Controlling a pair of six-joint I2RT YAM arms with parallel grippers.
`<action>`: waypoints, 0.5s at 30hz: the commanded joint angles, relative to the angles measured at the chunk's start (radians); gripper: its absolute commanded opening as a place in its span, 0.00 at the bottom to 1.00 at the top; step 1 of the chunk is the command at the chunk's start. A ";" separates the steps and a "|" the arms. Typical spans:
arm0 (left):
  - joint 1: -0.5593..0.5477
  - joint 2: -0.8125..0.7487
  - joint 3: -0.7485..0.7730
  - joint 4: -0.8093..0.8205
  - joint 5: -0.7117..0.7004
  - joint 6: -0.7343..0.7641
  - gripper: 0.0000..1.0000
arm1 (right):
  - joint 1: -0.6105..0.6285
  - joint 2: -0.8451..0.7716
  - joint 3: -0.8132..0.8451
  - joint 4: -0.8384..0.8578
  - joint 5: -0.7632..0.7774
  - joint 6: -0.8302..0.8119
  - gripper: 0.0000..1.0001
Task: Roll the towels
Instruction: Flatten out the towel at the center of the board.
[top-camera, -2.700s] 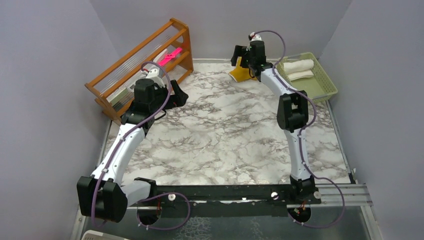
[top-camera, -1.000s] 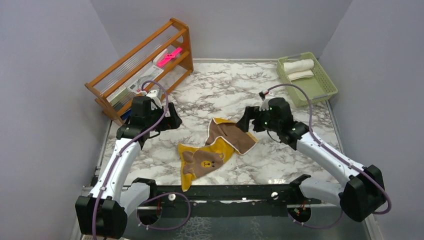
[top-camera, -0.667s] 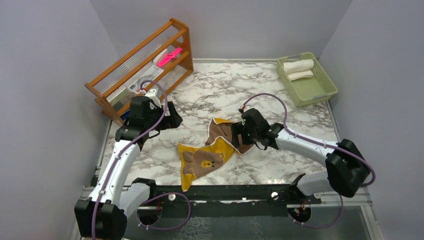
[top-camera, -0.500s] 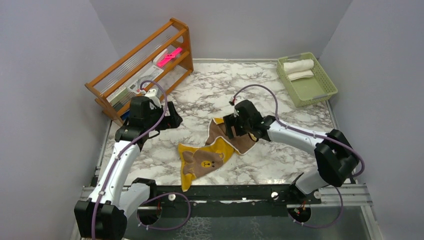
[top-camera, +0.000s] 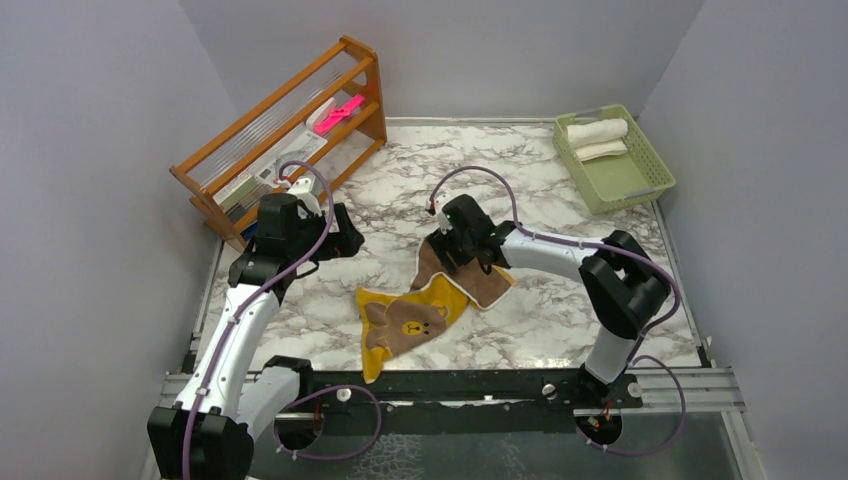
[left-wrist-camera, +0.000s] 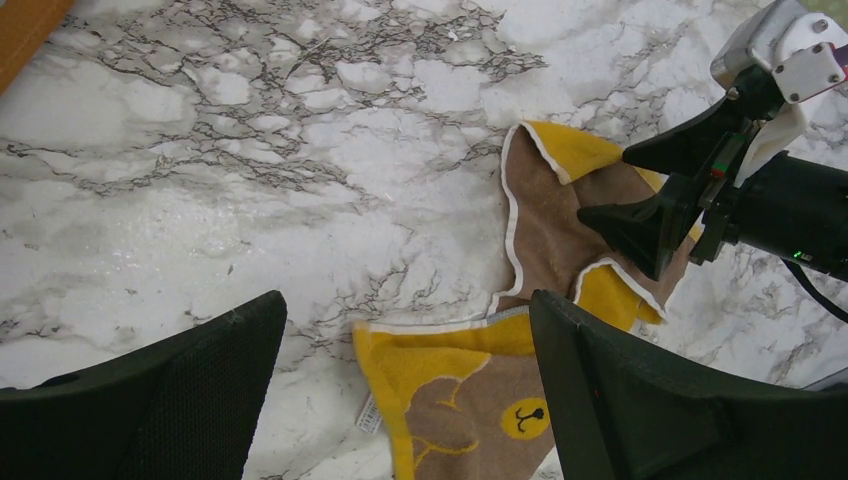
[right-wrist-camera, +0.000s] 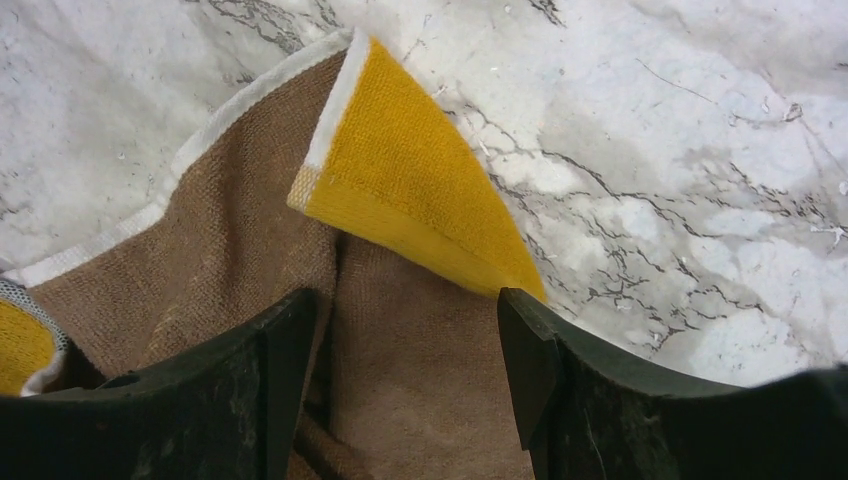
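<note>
Right claw (right-wrist-camera: 400, 315) spread astride the far corner of the mustard towel (top-camera: 410, 325), middle of the worktop (top-camera: 560, 320), nothing pinched yet. Might nip both layers at the flipped yellow flap (right-wrist-camera: 420, 200), dragging the crumpled cloth instead of flattening it.

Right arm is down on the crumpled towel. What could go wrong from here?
The right gripper has its jaws astride brown cloth beside the folded-over yellow corner; closing may bunch it further. The towel lies twisted, so pulling one spot may drag it rather than flatten it.
</note>
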 joint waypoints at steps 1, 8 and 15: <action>0.004 -0.014 0.005 -0.006 -0.010 0.024 0.95 | 0.015 0.029 0.044 0.060 0.031 -0.052 0.67; 0.004 -0.034 0.003 -0.025 -0.033 0.038 0.95 | 0.018 0.084 0.106 0.084 0.030 -0.079 0.66; 0.004 -0.042 0.015 -0.038 -0.038 0.046 0.95 | 0.024 0.177 0.198 0.045 0.023 -0.113 0.66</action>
